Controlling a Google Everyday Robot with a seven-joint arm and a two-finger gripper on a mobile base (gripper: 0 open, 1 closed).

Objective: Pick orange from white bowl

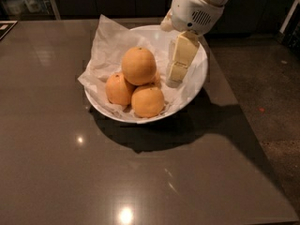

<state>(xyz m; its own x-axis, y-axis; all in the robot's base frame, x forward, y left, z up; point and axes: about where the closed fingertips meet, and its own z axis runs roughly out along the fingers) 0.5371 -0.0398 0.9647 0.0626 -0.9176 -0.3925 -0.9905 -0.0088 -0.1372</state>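
Across most of the view spreads a dark glossy tabletop (56, 172), its right edge giving way to speckled floor (276, 125) at 3 o'clock. The robot's white arm (197, 8) enters from 1 o'clock, its upper part cut off by the frame. Centred below it sits the white bowl (199, 78), lined with crumpled white paper (105, 46) that hides its rim from 9 to 11 o'clock. The orange (138, 65) rests inside the bowl, atop three other oranges (119, 89), one of them mostly hidden behind. The cream gripper (177, 71) hangs inside the bowl at the orange's 3 o'clock, just beside it and around none; its spread is unreadable from this angle.
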